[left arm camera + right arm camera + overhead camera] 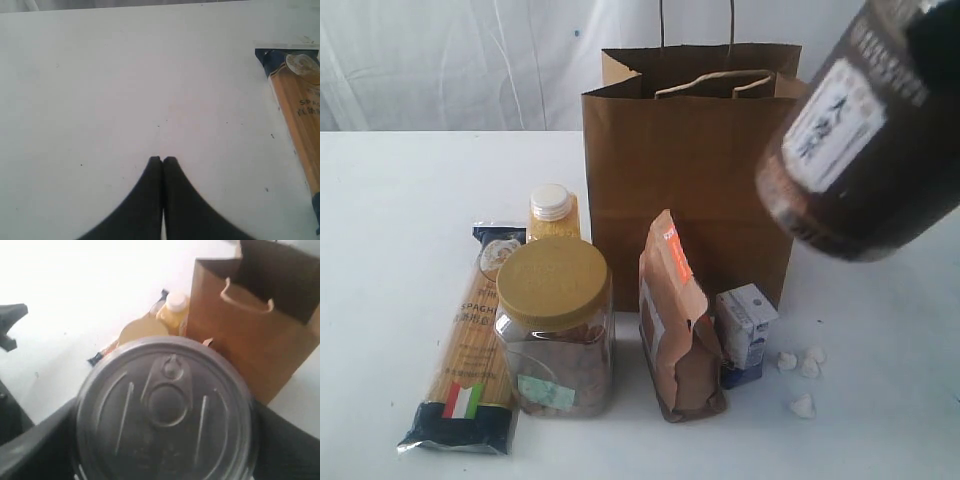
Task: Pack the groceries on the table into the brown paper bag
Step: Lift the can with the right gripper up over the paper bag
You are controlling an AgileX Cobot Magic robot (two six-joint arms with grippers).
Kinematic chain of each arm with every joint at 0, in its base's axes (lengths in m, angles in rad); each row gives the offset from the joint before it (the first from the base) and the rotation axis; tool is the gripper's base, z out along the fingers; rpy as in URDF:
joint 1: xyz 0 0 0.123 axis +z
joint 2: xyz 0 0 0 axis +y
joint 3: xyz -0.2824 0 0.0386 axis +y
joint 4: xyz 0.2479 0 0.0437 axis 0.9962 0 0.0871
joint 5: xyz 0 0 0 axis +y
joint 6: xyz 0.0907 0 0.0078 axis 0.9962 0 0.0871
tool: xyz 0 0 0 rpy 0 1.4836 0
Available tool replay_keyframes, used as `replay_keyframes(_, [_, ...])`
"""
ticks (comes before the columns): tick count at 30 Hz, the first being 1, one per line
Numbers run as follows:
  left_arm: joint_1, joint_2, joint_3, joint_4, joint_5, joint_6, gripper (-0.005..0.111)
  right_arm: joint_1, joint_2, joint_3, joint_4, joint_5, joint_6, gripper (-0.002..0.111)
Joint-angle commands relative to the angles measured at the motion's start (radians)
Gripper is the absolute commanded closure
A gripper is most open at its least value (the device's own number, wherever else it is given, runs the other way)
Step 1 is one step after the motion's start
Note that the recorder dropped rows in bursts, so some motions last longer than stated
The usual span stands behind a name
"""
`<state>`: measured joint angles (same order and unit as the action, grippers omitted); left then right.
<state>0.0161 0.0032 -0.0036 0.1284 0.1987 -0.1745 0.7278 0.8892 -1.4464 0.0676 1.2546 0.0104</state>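
My right gripper (165,440) is shut on the silver-topped can (165,410), whose dark body with a white label (865,130) hangs tilted in the air, up close at the right of the brown paper bag (685,170). The bag stands upright and open. In front of it rest the spaghetti packet (470,350), the gold-lidded jar (557,325), the yellow-grain bottle (552,212), the brown pouch (678,320) and the white-blue carton (746,330). My left gripper (162,160) is shut and empty above bare table (125,90), with the spaghetti packet (297,105) off to its side.
Four small white crumpled bits (802,375) lie on the table to the right of the carton. A white curtain hangs behind the table. In the right wrist view a dark piece of the other arm (10,322) shows at the edge.
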Motion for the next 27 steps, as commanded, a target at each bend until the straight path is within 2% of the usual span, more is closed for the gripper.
replay_keyframes(1, [0.005, -0.003, 0.004, 0.0, 0.004, -0.005, 0.107, 0.002, 0.018, -0.082, -0.23, -0.113, 0.113, 0.078])
replay_keyframes(3, [0.005, -0.003, 0.004, 0.0, 0.004, -0.005, 0.107, 0.002, 0.046, -0.097, -0.325, -0.151, 0.164, 0.078])
replay_keyframes(9, [0.005, -0.003, 0.004, 0.0, 0.004, -0.005, 0.107, 0.002, 0.178, -0.147, -0.374, -0.215, 0.157, 0.078])
replay_keyframes(16, [0.005, -0.003, 0.004, 0.0, 0.004, -0.005, 0.107, -0.002, 0.272, -0.152, -0.426, -0.495, 0.199, 0.078])
replay_keyframes(18, [0.005, -0.003, 0.004, 0.0, 0.004, -0.005, 0.107, -0.002, 0.268, -0.145, -0.426, -0.624, 0.245, 0.078])
replay_keyframes(22, [0.005, -0.003, 0.004, 0.0, 0.004, -0.005, 0.107, -0.002, 0.259, -0.138, -0.434, -0.675, 0.259, 0.078])
replay_keyframes(24, [0.005, -0.003, 0.004, 0.0, 0.004, -0.005, 0.107, -0.002, 0.249, -0.076, -0.497, -0.75, 0.259, 0.078])
replay_keyframes(27, [0.005, -0.003, 0.004, 0.0, 0.004, -0.005, 0.107, -0.002, 0.204, 0.121, -0.572, -1.032, 0.261, 0.078])
